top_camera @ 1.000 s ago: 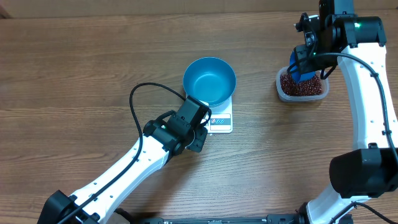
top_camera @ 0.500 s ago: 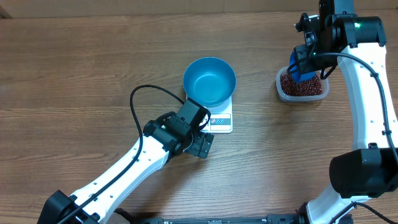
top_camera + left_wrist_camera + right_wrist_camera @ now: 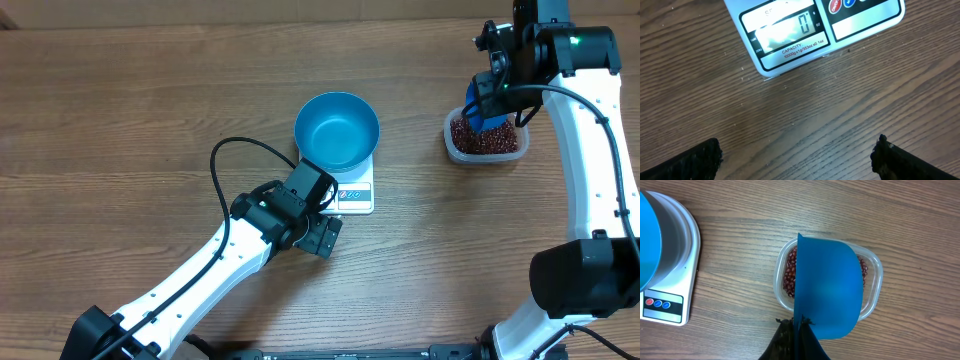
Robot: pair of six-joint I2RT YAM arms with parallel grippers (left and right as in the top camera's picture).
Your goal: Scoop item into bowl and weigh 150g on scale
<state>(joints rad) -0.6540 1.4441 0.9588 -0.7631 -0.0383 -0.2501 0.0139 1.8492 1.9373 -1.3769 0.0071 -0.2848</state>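
Observation:
The blue bowl (image 3: pixel 337 130) stands empty on the white scale (image 3: pixel 355 197), whose display (image 3: pixel 786 31) reads 0. My left gripper (image 3: pixel 322 232) hovers open over bare wood just in front of the scale; its fingertips (image 3: pixel 700 160) stand far apart with nothing between them. The red-brown beans (image 3: pixel 483 136) lie in a clear tub (image 3: pixel 487 150) at the back right. My right gripper (image 3: pixel 799 326) is shut on the handle of a blue scoop (image 3: pixel 827 285), which hangs over the tub and hides most of the beans (image 3: pixel 789 276).
A black cable (image 3: pixel 222 160) loops from the left arm over the table to the left of the scale. The scale's buttons (image 3: pixel 656 303) show at the left edge of the right wrist view.
The left gripper has opened wide and drawn back a little from the scale's front edge. The right arm and scoop have not moved.

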